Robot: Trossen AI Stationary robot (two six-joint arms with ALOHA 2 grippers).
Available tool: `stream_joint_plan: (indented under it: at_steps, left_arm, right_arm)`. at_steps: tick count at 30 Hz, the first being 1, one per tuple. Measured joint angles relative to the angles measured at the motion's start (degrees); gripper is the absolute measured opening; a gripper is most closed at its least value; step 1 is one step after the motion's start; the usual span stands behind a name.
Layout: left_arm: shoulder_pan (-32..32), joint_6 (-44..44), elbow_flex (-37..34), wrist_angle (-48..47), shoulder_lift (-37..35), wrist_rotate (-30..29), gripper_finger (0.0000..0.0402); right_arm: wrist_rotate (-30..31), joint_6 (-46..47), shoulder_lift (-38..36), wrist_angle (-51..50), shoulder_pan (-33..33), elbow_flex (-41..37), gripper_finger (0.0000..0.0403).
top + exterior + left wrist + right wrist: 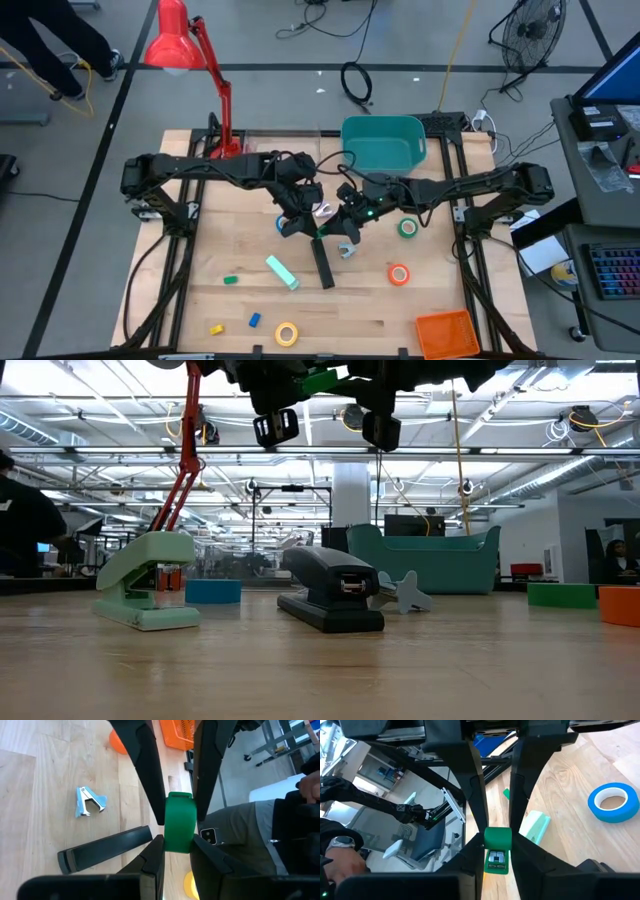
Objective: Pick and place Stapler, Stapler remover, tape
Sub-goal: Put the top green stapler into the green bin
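Note:
High over the table's middle, a small green bar (179, 822) with a metal-faced end (496, 858) hangs between both grippers. My left gripper (178, 854) is shut on one end, and my right gripper (497, 851) on the other. Below them on the wood lie the black stapler (323, 262), on its base, and the pale stapler remover (347, 248). Tape rolls lie flat around them: green (407, 228), orange (399, 274), yellow (287, 333) and blue (613, 802). My left gripper pinches the green bar's two sides (176, 845) between its two fingers, at the end nearer its own wrist. The bar is lifted clear of the table, running on toward the other gripper. My right gripper pinches the bar's two sides (496, 840) between its two fingers, at the metal-faced end. It comes from the table's right, opposite the left gripper's fingers (470, 780). The bar hangs clear, high above the stapler.
A mint stapler (282, 271) lies left of the black one. A teal bin (383, 142) stands at the far edge, an orange tray (447, 333) at the near right and a red lamp (190, 50) at the far left. Small coloured blocks (231, 281) lie near left.

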Motion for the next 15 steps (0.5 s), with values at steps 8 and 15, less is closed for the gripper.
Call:
stream_joint_plan:
  at_steps: [8, 15]
  left_arm:
    - [0.33, -0.27, 0.00, 0.02, 0.00, 0.62, 0.0078]
    - [0.75, -0.83, 0.00, -0.16, 0.00, 1.01, 0.0082]
  right_arm:
    - [0.04, 0.86, 0.00, -0.17, -0.01, 0.00, 0.0079]
    - [0.13, 1.14, -0.02, -0.24, -0.01, 0.01, 0.0066]
